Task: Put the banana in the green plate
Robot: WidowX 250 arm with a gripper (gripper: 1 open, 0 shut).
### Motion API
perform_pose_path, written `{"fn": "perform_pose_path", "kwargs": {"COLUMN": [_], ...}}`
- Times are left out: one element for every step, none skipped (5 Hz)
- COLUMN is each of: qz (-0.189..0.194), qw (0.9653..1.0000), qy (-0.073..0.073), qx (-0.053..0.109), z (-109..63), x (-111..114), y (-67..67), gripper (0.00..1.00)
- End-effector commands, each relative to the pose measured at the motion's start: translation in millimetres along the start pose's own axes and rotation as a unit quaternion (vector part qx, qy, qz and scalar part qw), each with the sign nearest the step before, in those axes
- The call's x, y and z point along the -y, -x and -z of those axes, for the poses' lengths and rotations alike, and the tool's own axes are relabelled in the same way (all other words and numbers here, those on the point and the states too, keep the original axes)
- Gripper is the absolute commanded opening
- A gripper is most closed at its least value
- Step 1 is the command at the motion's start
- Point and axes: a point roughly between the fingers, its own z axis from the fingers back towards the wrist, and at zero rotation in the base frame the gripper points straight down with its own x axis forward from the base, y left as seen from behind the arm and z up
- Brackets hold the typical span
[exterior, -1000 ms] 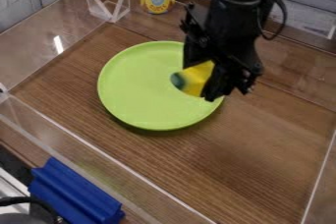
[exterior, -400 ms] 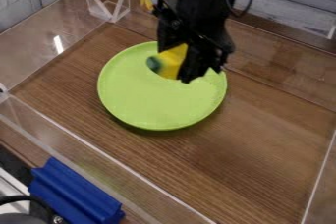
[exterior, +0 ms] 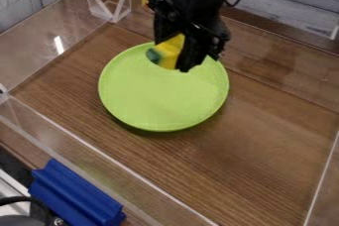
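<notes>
Here the wooden surface (exterior: 265, 141) is seen to carry the green plate (exterior: 153, 101), which is the landmark for all that follows. The plate lies flat, round and plain, with its far rim partly hidden behind the black arm.

Above the far part of the plate, toward its back edge, the hand (exterior: 177, 56) is hung pointing straight down. Its dark fingers (exterior: 199, 52) are held partly spread and are pinched on the banana (exterior: 167, 50), which is gripped between them and kept clear of the plate's floor.

The banana is seen as a short yellow piece with a dark green tip at its lower left end. Its long axis is tilted, running from that lower tip up toward the right, where the upper end is hidden behind the fingers. The body of the fruit sticks out to the left of the hand, over the plate's back half. Whether the hidden end is also green cannot be told.
</notes>
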Motion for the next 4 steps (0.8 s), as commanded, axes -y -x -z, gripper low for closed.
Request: {"fn": "perform_pose_path", "kwargs": {"qz": [-0.027, -0.042, -0.057, -0.069], "qw": [0.9993, 0.9986, 0.9978, 0.9969], "qy": [-0.007, -0.010, -0.013, -0.016], "qx": [0.027, 0.029, 0.031, 0.034], "z": [-7.2, -3.4, 1.0, 4.9], "x": [-12.6, -22.5, -33.2, -42.4], "y": [-12.3, -19.3, -27.2, -36.3], "gripper": [0.00, 0.00, 0.00, 0.00]}}
